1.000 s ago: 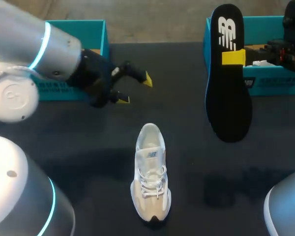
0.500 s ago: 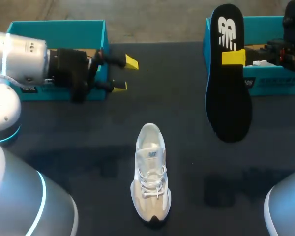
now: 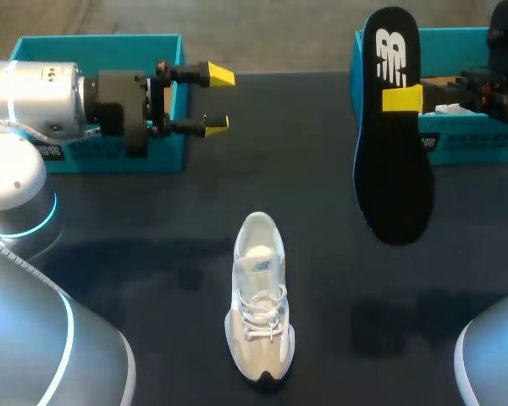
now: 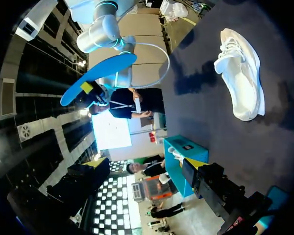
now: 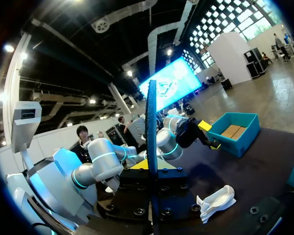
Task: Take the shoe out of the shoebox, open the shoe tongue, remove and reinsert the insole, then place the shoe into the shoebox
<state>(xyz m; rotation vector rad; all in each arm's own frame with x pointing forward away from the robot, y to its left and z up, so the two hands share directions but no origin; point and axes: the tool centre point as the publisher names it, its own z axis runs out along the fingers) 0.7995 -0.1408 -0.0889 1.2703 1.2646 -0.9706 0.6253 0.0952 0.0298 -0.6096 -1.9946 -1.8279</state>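
Left arm pulled back since 1.0 s ago: the left gripper rose a little from beside the near-right corner of the left shoebox and now hangs at the middle of that box's right wall. Fingers spread apart, nothing between them. Shoe and insole did not move.

Shoe stands on its sole at 6 o'clock of the table, long axis running 12 to 6, laces up, close to the near edge. Nothing touches it; bare table on all sides, with wide room at 3 and 9 o'clock.

Right gripper is clamped on the insole, one yellow pad on its face. The insole hangs upright at 2 o'clock of the shoe, well apart from it, lower end above the table. It covers the left wall of the right shoebox, which sits at 2 o'clock by the far edge.

Right wrist view: insole edge-on between its own fingers, shoe beside it on the table, left shoebox beyond.

Left wrist view: shoe ahead, clear.
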